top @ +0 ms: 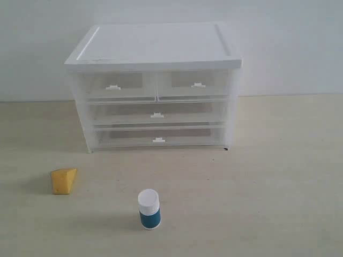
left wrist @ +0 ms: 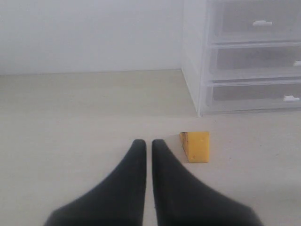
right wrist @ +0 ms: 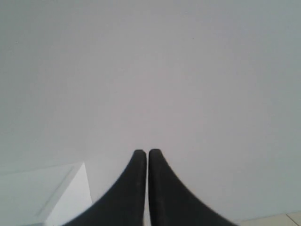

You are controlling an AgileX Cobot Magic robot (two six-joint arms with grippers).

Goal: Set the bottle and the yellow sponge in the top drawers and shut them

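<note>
So, pretty bare scene. A white plastic cabinet (top: 155,45) with translucent fronts sits in the upper middle of the exterior view, close to a plain pale wall (top: 289,48). Its two small half-width top drawers (top: 120,88) sit side by side right under the lid. Both are pushed fully in, and each has a little white tab handle (top: 113,87). Under them are two full-width drawers (top: 156,122), also shut. What's inside any of them can't be told through the cloudy plastic.

Both task things are out on the pale beige surface (top: 268,193) in front of the cabinet. The yellow sponge (top: 64,181), a little wedge of orange-yellow foam, lies at the lower left of the exterior view, well clear of the cabinet. The bottle (top: 149,209) is small and squat, with a white screw cap, teal-blue label and white base. It stands upright at the bottom centre, to the right of the sponge and apart from it.

The tools only show in the wrist views. The left tool (left wrist: 148,142) has its two black fingers pressed together with just a hairline between them, gripping nothing. The sponge lies well away from its fingertips, not touching, and the cabinet's corner is further off. The right tool (right wrist: 148,151) is likewise closed up tight and empty. Its camera sees mostly wall plus a corner of the cabinet's top.
</note>
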